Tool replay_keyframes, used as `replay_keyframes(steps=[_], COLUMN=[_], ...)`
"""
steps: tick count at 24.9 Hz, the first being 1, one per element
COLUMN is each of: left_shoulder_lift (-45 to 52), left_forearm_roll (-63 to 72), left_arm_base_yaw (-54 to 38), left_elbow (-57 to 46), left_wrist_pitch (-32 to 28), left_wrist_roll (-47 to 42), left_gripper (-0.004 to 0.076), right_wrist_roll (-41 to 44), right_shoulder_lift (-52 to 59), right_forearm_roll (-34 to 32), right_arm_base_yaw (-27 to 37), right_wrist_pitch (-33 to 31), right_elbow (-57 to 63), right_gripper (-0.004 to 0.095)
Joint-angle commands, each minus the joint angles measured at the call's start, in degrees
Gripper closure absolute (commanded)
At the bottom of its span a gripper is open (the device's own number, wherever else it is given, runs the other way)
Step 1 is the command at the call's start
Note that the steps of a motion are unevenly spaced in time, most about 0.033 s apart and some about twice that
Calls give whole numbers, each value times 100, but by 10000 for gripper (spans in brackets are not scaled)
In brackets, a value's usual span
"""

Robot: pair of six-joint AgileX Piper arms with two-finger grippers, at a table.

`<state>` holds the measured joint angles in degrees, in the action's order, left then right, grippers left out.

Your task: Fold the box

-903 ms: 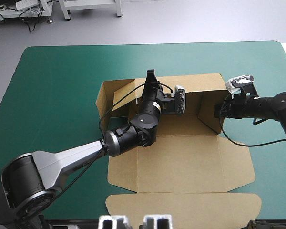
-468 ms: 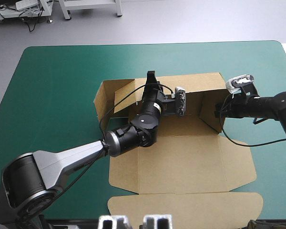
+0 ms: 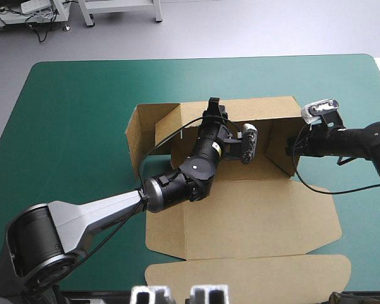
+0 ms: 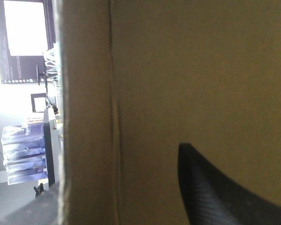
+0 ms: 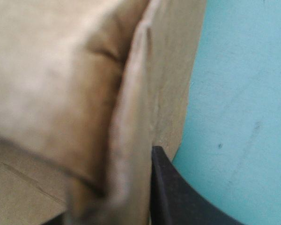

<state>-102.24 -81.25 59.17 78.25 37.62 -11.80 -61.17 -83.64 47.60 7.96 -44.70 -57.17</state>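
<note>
Left arm (image 3: 88, 215) — grey shell, black wrist; right arm (image 3: 361, 140) black.

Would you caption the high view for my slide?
Left gripper at the far wall of the brown box; right gripper holds its right wall.

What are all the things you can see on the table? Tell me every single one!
box: one, brown, in the middle of the table; its far wall and side walls stand up, and its lid lies flat toward the near edge.
table cover: one, teal-green, spread under the box.
left gripper: one, black, up against the top of the box's far wall.
right gripper: one, black, pinching the box's right side wall.
</note>
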Motion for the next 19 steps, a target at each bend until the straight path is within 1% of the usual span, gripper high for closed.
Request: replay_keyframes(steps=[1,6,9,12,14,19], left_shoulder_lift=[231,256,332,508,695,1036], left_forearm_roll=[-639,-1303,-1483,-1934,-1961,-1862], left_arm_base_yaw=[55,68,102,102,154,553], left_elbow=[120,120,120,130,130,130], left_wrist_pitch=[-2,335,309,280,266,366], left_wrist_roll=[-403,-1041,-1178,-1602,-1773,-1788], left_gripper=[371,371,371,371,371,371], right_wrist_roll=[58,85,85,122,164,184], right_shoulder_lift=[152,152,152,152,152,152], right_forearm_roll=[415,345,325,268,240,240], right_arm_base_yaw=[-11,-11,-11,-11,-11,-11], right_wrist_pitch=[-349,-361,-361,-361,-347,-299], right_elbow=[-125,-125,-125,-125,-125,-125], right_gripper=[908,908,908,908,908,908])
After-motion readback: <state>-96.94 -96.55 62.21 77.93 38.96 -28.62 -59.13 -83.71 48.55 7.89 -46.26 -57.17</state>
